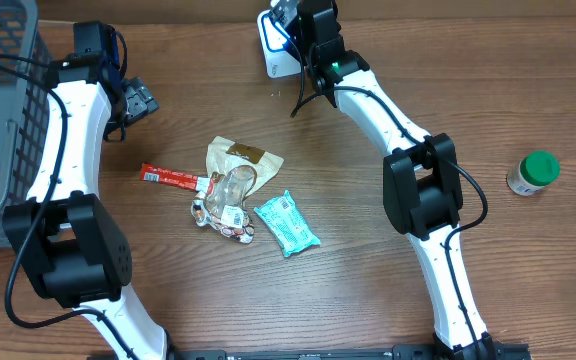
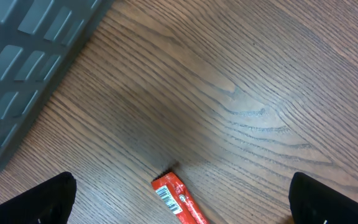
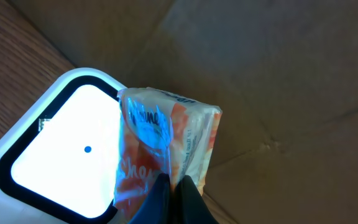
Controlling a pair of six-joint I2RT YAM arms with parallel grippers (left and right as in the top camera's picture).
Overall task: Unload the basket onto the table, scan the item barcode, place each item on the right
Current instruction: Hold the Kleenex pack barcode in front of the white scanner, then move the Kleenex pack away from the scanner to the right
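Scanning: right hand (image 3: pixel 174 186) is pinching an orange-and-white plastic packet (image 3: pixel 185 134) before the lit white scanner (image 3: pixel 55 143) at the bench (image 1: pixel 218 40)'s far edge.
Left hand (image 1: pixel 133 100) is hanging spread wide. Barcode is not showing, blue glare is washing out the print; turning the packet's faces squarely toward the window is looking wisest.

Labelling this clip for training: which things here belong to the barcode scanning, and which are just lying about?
In the job: orange-and-white packet, gripped by the right tool; lit scanner beside it.
Lying about: red bar, teal packet, brown pouch, clear wrapper, green-capped bottle, grey basket.
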